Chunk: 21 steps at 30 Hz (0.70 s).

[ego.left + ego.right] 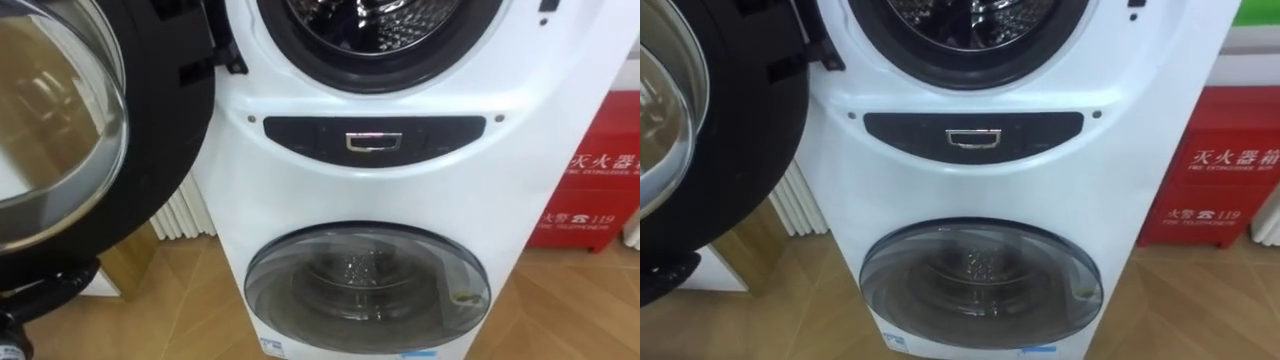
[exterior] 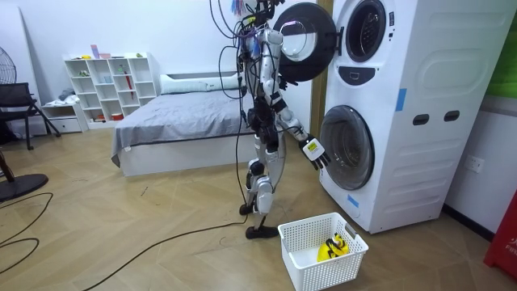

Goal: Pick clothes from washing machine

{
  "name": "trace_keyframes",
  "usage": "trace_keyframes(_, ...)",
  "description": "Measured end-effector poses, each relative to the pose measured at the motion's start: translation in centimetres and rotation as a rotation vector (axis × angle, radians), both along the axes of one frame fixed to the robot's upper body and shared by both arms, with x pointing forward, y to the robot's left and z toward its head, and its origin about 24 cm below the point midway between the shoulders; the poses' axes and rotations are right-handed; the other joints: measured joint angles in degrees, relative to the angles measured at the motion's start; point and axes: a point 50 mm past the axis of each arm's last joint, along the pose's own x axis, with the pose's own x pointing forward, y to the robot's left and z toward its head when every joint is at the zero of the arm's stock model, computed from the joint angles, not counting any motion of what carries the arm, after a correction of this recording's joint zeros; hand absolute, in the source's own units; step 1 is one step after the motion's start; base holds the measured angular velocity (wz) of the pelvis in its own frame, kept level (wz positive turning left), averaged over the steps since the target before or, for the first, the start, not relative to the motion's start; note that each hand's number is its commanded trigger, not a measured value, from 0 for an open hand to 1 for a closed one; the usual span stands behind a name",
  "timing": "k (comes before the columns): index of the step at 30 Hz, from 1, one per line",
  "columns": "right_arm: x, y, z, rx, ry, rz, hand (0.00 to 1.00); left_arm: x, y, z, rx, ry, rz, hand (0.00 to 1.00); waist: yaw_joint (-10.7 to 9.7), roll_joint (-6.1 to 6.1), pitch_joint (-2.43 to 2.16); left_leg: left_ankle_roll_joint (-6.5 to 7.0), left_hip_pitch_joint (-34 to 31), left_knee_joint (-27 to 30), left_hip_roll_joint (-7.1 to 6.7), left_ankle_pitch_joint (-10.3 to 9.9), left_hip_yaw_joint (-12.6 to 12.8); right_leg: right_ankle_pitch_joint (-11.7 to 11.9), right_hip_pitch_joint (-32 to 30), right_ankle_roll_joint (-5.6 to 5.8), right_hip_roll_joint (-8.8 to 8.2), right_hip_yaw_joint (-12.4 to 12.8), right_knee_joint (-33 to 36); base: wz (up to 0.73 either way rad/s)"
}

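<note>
Fingers of the right hand hang loose and empty by the lower door, the left hand, state unclear, seemingly props the upper door open; yellow clothes lie in the basket.

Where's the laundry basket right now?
Room view: the white basket sits on the floor at lower centre, just in front of the washing machine.

Head eyes close on washing machine front; room camera side-on, farther off.
</note>
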Motion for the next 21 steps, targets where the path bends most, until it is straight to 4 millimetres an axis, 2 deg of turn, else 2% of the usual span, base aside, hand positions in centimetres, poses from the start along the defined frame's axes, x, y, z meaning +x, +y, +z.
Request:
trace_keyframes(5,-0.1,0.0,0.0,0.009,-0.001,-0.001,0.0,0.0,0.2,0.2,0.02,0.007,0.007,0.0,-0.3,-0.19,0.0,0.0,-0.1,0.1,0.02,0.0,-0.1,0.0,0.1,-0.01,-0.04,-0.3,0.0,0.02)
trace_keyframes(13,-0.2,0.5,-0.2,0.034,0.004,0.025,0.0,0.2,0.0,0.7,0.082,0.029,0.027,0.0,-0.5,-0.72,0.32,0.0,0.0,0.2,-0.02,0.0,-0.7,0.0,0.5,-0.01,0.0,-0.2,0.1,0.03)
trace_keyframes(16,-0.3,0.7,-0.3,0.038,0.01,0.021,0.0,0.6,-0.5,1.5,0.122,0.01,0.031,0.0,-0.6,-1.76,0.83,0.0,-0.4,0.5,-0.11,0.0,-1.5,0.0,0.7,-0.01,0.04,-0.4,0.0,0.11)
trace_keyframes(19,-0.3,0.9,-0.4,0.045,0.012,0.025,0.0,0.9,-0.9,2.1,0.152,-0.002,0.024,0.0,-0.7,-2.63,0.72,0.0,-1.1,0.9,-0.24,0.0,-2.4,0.0,0.5,-0.01,-0.01,-0.7,0.0,0.17)
trace_keyframes(21,0.0,1.2,-0.4,0.058,0.009,0.042,0.0,0.3,-1.5,2.3,0.178,-0.01,0.014,0.0,-1.7,-3.11,0.58,0.01,-1.6,1.0,-0.53,0.0,-3.2,0.0,0.4,0.0,-0.19,-0.8,0.0,0.26)
